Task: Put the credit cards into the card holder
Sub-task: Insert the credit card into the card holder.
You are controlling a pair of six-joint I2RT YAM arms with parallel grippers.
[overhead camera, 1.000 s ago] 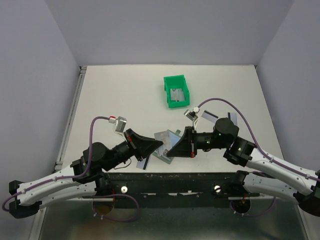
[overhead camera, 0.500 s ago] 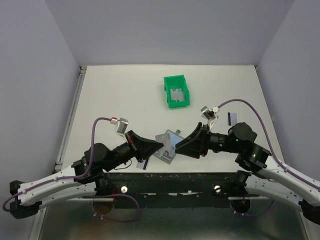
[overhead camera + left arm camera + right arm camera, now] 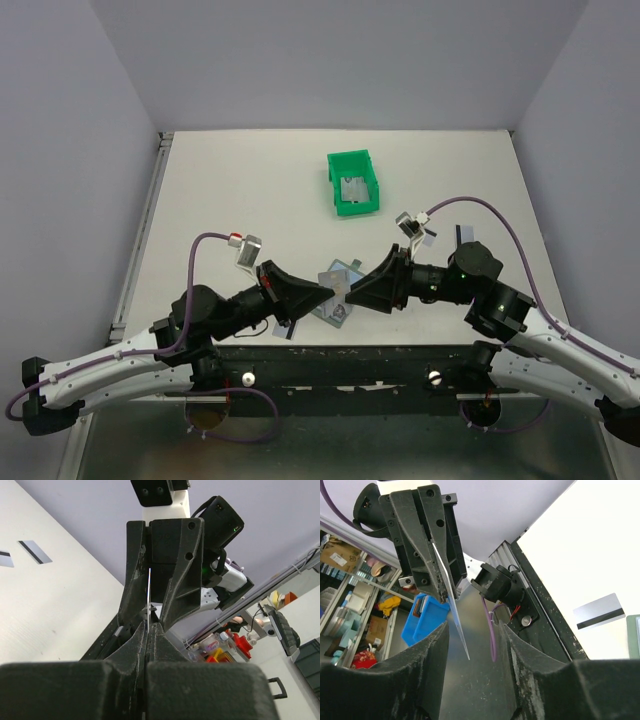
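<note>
The left hand [image 3: 327, 292] is pressed together on one credit card [image 3: 451, 605], pinching it by its edge, so the card hangs in the air high above the card holder [image 3: 336, 312] (the holder lies on the surface [image 3: 250, 190], near the front edge). The right hand [image 3: 351, 291] faces it with its fingers spread, one on each side of that card. A second card [image 3: 465, 232] lies flat at the right. A green bin [image 3: 335, 185] stands further back.

White table [image 3: 240, 190]: bin [image 3: 354, 184], card holder [image 3: 334, 312], cards [image 3: 464, 232]
</note>
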